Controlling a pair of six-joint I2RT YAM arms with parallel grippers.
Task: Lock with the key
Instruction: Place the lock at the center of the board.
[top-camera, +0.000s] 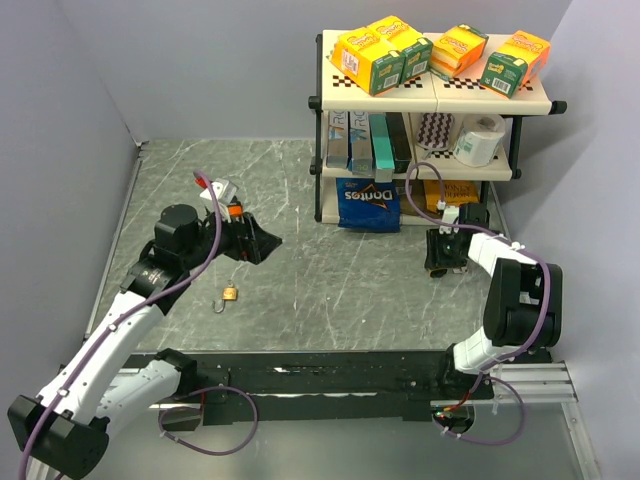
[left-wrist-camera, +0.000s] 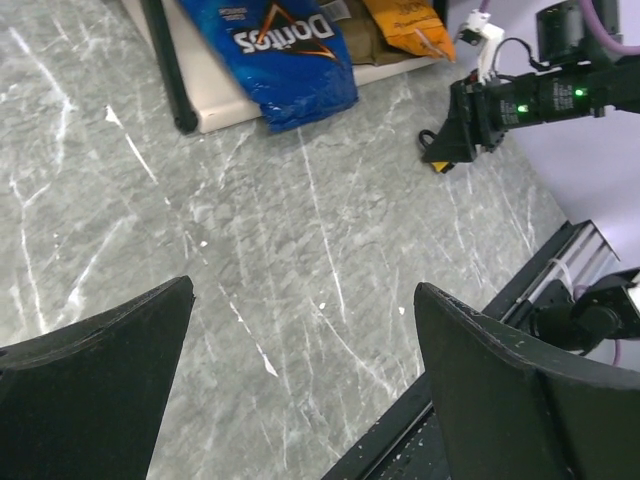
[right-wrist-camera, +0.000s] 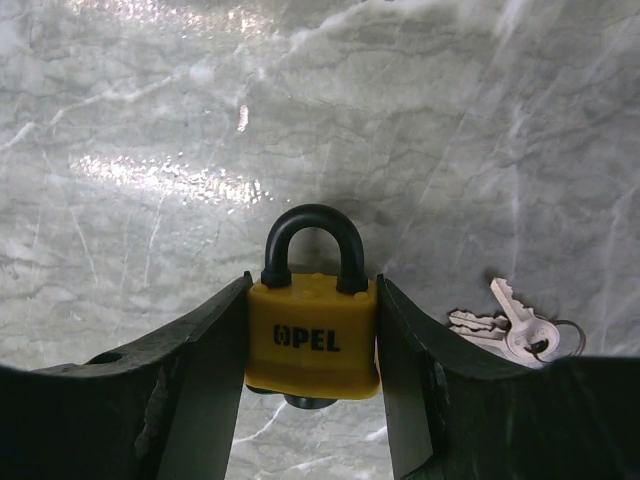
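Padlock (right-wrist-camera: 312, 340) and keys (right-wrist-camera: 520, 330) are the items under inspection; we take the scene from the largest thing down.

The table (top-camera: 330, 290) carries a shelf rack (top-camera: 430, 88) at its far right. On the rack's lowest level lies a blue Doritos bag (top-camera: 368, 203), the brand name plainly readable. The yellow-and-green boxes (top-camera: 385, 55) on top bear print too small for us to read.

The left gripper (left-wrist-camera: 305, 330) hangs above bare table, its jaws spread wide and holding nothing. The right gripper (top-camera: 438, 262) is low at the table in front of the rack, its fingers pressed against both sides of the yellow Padlock body. The black shackle appears seated at both legs. The face reads "OPEL". The keyway is not in view.

The keys lie flat on the table just beside the outer face of one right finger, touched by nothing. A small brass-coloured lock (top-camera: 230, 293) lies near the left arm; we cannot tell its state.

We judge the lock secured for work and the key not yet fetched. The next move calls for the right gripper to open and let go of the Padlock.
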